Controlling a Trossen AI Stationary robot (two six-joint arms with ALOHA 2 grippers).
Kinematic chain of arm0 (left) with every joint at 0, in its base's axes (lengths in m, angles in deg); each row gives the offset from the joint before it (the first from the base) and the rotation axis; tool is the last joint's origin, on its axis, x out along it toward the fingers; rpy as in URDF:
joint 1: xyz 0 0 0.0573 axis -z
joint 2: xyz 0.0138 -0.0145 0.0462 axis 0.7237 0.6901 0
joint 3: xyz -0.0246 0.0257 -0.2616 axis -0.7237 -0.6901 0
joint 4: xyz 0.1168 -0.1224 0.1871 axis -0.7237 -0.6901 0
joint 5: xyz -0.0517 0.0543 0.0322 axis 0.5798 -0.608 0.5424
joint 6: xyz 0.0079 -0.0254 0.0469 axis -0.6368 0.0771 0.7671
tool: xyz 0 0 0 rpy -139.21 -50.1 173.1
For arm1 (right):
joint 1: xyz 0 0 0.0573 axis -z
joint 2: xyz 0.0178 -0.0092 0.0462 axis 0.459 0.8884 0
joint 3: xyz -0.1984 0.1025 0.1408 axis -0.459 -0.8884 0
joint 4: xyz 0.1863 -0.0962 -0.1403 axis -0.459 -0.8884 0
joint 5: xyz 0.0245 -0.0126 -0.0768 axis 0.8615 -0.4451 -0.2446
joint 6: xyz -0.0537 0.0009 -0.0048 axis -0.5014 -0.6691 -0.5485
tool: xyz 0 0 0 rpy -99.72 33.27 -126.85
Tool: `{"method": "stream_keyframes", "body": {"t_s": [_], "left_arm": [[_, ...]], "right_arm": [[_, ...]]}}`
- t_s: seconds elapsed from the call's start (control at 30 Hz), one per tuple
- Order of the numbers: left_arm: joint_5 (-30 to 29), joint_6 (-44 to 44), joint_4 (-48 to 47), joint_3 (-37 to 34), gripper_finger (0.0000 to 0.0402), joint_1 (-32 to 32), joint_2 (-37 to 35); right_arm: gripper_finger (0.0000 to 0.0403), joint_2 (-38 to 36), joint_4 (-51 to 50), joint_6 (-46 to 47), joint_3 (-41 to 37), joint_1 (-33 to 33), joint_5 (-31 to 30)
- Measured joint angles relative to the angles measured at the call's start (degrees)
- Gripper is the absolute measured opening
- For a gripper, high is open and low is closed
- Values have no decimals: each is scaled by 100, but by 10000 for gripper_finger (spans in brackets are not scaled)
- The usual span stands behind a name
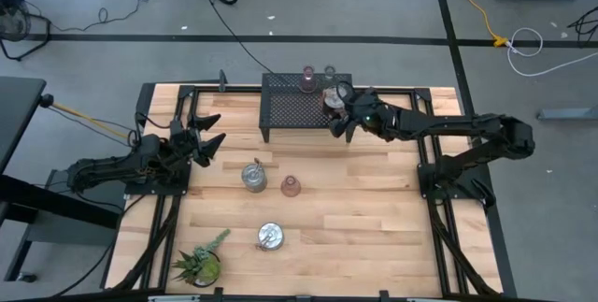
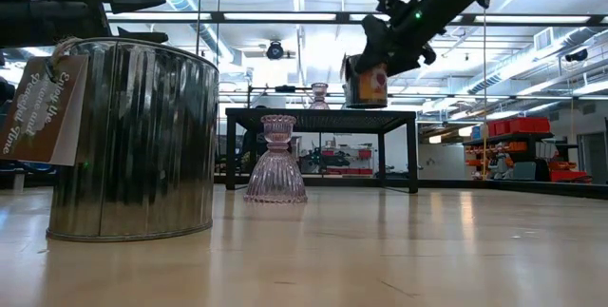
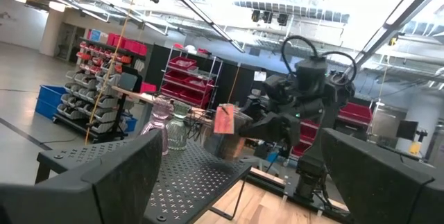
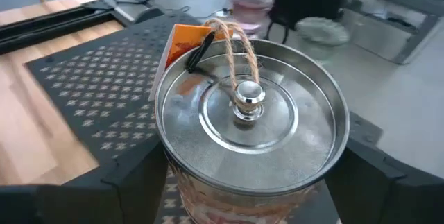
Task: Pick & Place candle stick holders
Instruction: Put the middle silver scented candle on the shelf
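My right gripper [image 1: 336, 107] is shut on a coppery round tin holder [image 4: 250, 113] with a knobbed lid, twine and an orange tag, over the right end of the black mesh rack [image 1: 291, 107]. Two small tinted candle stick holders stand on the rack's far edge. On the table stand a silvery tin [image 1: 253, 176], a pink glass candle stick holder and another silvery tin [image 1: 270, 237]. My left gripper [image 1: 209, 142] is open and empty at the table's left, left of the rack. My right gripper pinches the tin's round side wall [image 4: 173, 175] between its two fingers, one on each side, below the lid's rim. The fingers come from the table's right, slanting down. The tin is upright at the rack's top [image 2: 366, 84]; whether its bottom touches the mesh I cannot tell.
A spiky green potted plant [image 1: 199, 265] stands at the near left corner. In the low view the near silvery tin [image 2: 133, 141] with a paper tag fills the left. Black frame rails [image 1: 439, 171] run along both table sides.
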Motion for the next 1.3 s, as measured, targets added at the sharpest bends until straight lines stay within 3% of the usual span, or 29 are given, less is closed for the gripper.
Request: {"method": "stream_keyframes", "body": {"t_s": [0.23, 0.97, 1.3], "left_arm": [[0, 12, 1, 0, 390, 0, 0], [0, 5, 0, 0, 390, 0, 0], [-5, 5, 0, 1, 390, 0, 0]], "right_arm": [[315, -22, 192, 72, -123, 245, 378], [315, -15, 240, 161, -180, 326, 373], [315, 61, 1077, 268, -177, 306, 868]]}}
